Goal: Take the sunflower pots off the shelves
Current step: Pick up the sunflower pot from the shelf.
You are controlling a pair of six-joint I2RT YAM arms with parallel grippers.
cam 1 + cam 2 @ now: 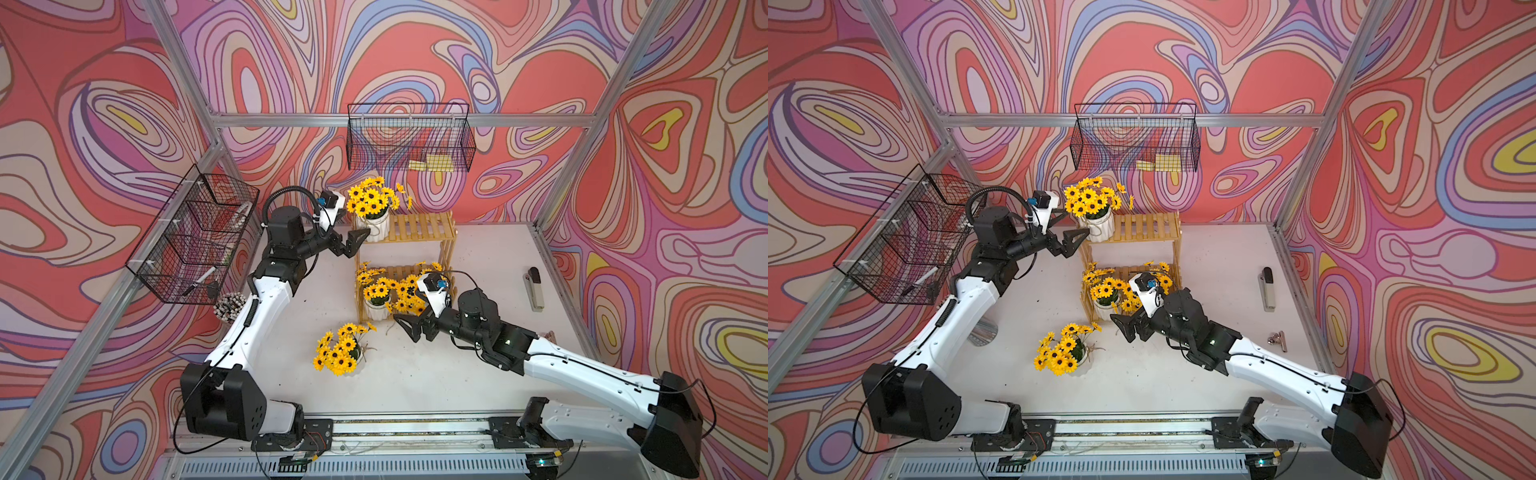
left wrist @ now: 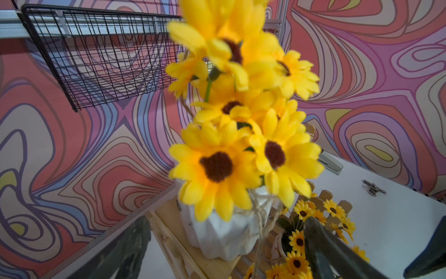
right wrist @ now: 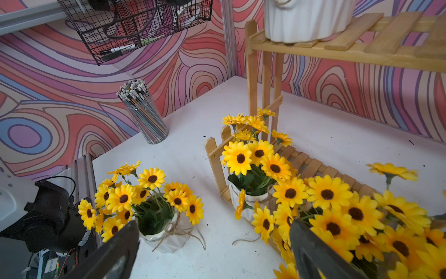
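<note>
Top pot (image 1: 376, 229) on shelves (image 1: 419, 226), left fingers (image 1: 358, 245) apart just beside it. Right fingers (image 1: 405, 328) apart near lower-shelf pots (image 1: 376, 308). Fourth pot (image 1: 338, 353) on worktop (image 1: 478, 270). Probably light, rigid, slick, breakable ceramic: grip the ribbed body, not the floppy flowers.

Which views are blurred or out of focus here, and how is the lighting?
Left wrist view: the blooms of the top-shelf sunflower pot are close and blurred, and the left hand's fingers are smeared dark. Right wrist view: flowers crisp, only the right hand's fingers soft. Both top views: sharp, evenly lit, no glare or hard shadows on the table.
</note>
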